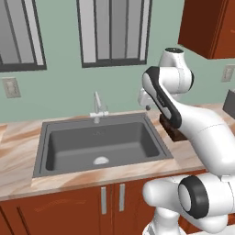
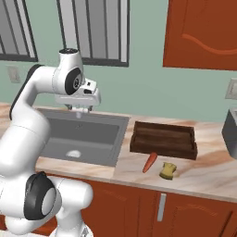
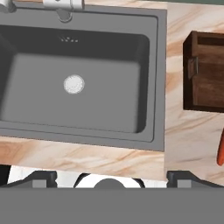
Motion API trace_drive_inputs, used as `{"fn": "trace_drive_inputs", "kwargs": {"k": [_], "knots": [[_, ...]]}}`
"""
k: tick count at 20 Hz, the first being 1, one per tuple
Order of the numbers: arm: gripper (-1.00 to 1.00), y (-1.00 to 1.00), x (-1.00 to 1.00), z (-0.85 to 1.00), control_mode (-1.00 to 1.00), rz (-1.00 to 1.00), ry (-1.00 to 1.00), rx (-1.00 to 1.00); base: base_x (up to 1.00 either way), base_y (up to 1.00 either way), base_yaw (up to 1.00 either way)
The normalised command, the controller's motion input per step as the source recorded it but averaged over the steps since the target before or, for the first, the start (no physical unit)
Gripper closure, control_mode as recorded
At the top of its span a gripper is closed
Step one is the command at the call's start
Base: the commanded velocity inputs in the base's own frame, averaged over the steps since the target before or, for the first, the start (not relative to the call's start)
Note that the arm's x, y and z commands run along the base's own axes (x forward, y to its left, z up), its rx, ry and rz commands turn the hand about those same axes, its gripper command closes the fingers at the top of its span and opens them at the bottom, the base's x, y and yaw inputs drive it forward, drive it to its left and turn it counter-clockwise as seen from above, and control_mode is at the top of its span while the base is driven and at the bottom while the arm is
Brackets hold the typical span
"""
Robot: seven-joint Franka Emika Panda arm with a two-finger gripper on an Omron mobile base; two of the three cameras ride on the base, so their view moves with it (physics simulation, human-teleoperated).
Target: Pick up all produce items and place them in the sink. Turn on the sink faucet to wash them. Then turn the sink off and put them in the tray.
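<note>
A small red-orange carrot-like produce item (image 2: pixel 149 162) lies on the counter in front of the dark brown tray (image 2: pixel 163 139), and shows at the right edge of the hand view (image 3: pixel 221 151). The tray (image 3: pixel 205 72) holds nothing. The dark grey sink (image 1: pixel 40 147) with a round silver drain (image 3: pixel 73 84) holds nothing, and no water runs from the sink faucet (image 1: pixel 97 108). My gripper (image 2: pixel 78 109) hangs high over the basin and points down. It is open, its fingertips (image 3: pixel 41 178) set wide apart with nothing between them, well left of the carrot.
A yellow sponge (image 2: pixel 168 170) lies just right of the carrot. A grey box-shaped appliance (image 2: pixel 229 127) stands at the far right of the counter. Red-brown wall cabinets (image 2: pixel 203 32) hang above the tray. Windows sit behind the sink.
</note>
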Motion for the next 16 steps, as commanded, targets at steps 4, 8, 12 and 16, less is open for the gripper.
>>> {"fn": "trace_drive_inputs", "kwargs": {"k": [4,8,12,16], "knots": [[-1.0,0.0,0.0,0.0,1.0,0.0,0.0,0.0,0.1,-0.36,-0.01],[-1.0,0.0,0.0,0.0,1.0,0.0,0.0,0.0,0.21,-0.28,-0.04],[-1.0,0.0,0.0,0.0,1.0,0.0,0.0,0.0,0.29,-0.32,-0.07],[-1.0,0.0,0.0,0.0,1.0,0.0,0.0,0.0,0.37,-0.31,-0.08]]}}
